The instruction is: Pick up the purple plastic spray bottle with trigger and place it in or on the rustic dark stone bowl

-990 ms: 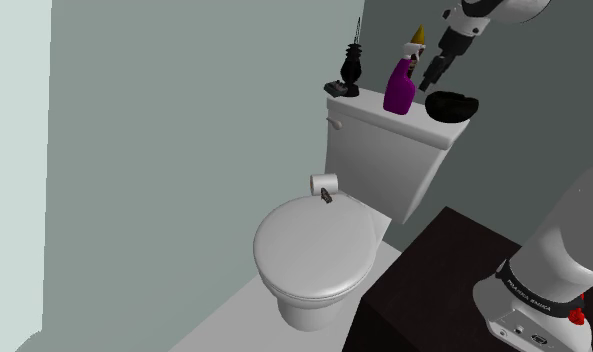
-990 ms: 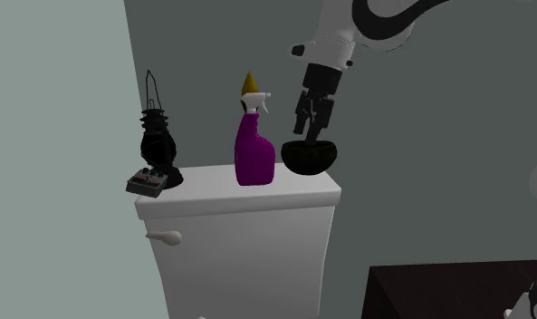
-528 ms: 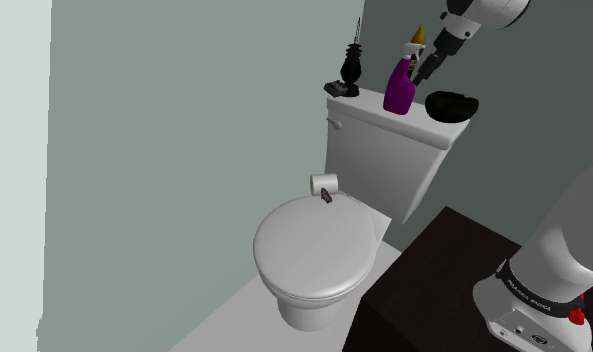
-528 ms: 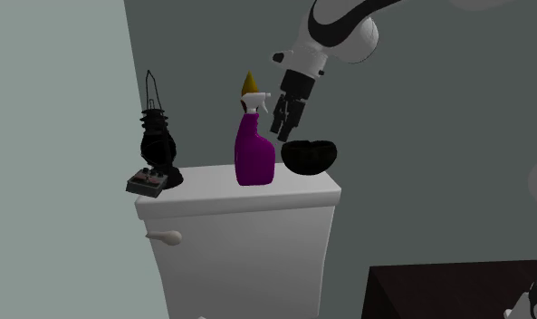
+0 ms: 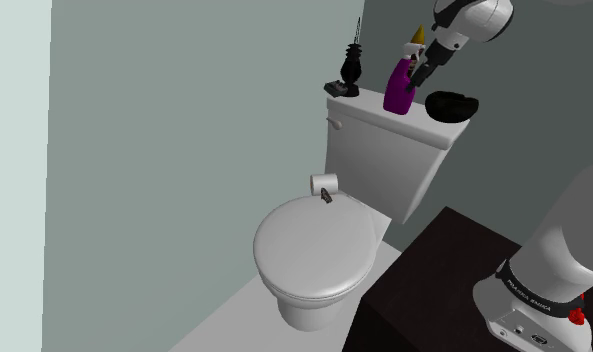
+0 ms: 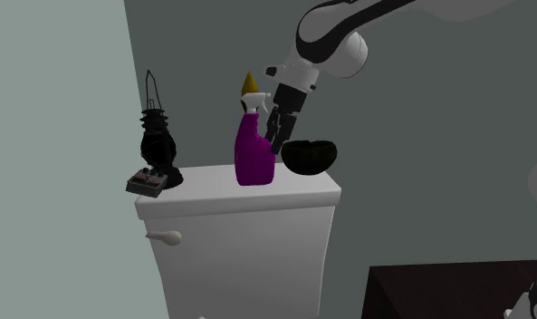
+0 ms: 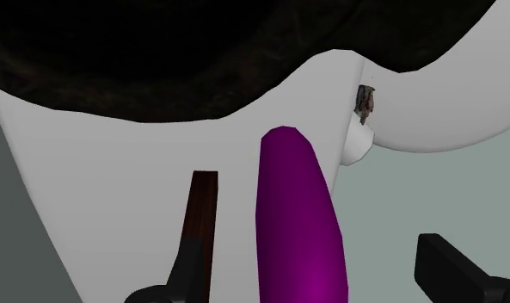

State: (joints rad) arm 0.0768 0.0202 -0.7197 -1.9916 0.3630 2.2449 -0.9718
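The purple spray bottle (image 5: 398, 90) (image 6: 254, 152) with a white trigger stands upright on the toilet tank lid (image 6: 212, 192). The dark bowl (image 5: 452, 105) (image 6: 310, 156) sits beside it, at the lid's end. My black gripper (image 5: 418, 73) (image 6: 277, 136) is tilted and low at the bottle's bowl side, between bottle and bowl. In the wrist view the purple body (image 7: 300, 224) stands between my open fingers (image 7: 195, 250), nearer one finger, with a gap on both sides. The gripper (image 7: 317, 237) is not clasping it. The bowl's dark inside (image 7: 158, 60) lies just beyond.
A black lantern (image 5: 352, 68) (image 6: 158, 136) and a small flat box (image 6: 147, 184) stand at the tank's other end. A yellow cone tip (image 6: 249, 83) shows behind the bottle. Below are the toilet lid (image 5: 314, 245), a paper roll (image 5: 324, 184) and my dark stand (image 5: 434, 285).
The gripper has swung from above the bowl across to the bottle and come down, so that its open fingers now straddle the bottle. Bottle and bowl have not moved.
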